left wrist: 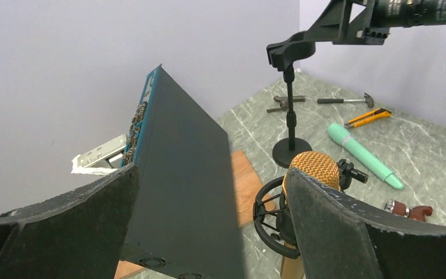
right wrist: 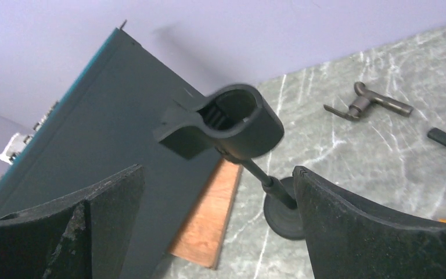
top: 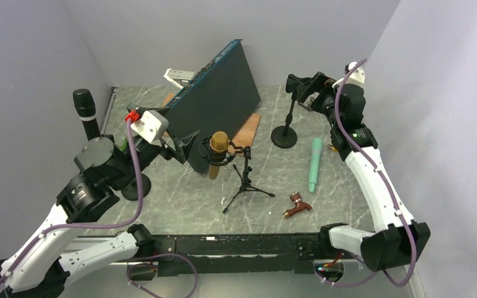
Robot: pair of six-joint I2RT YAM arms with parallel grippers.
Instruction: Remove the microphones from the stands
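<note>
Microphone (top: 218,144) with a gold head sits in the ring mount of a small tripod stand (top: 246,186), at the centre of the overhead frame. Your left gripper (top: 183,146) hangs just left of it, jaws wide apart, holding nothing. At upper right, your right gripper (top: 303,84) is open at the top of a round-based stand (top: 284,133). A green microphone (top: 315,164) lies on the table right of centre.

In the left wrist view, the microphone (left wrist: 315,168) shows at lower right, close beside one finger (left wrist: 348,238).

In the right wrist view, a black clip (right wrist: 232,119) fills the centre between the spread fingers (right wrist: 93,226), touching neither.
</note>
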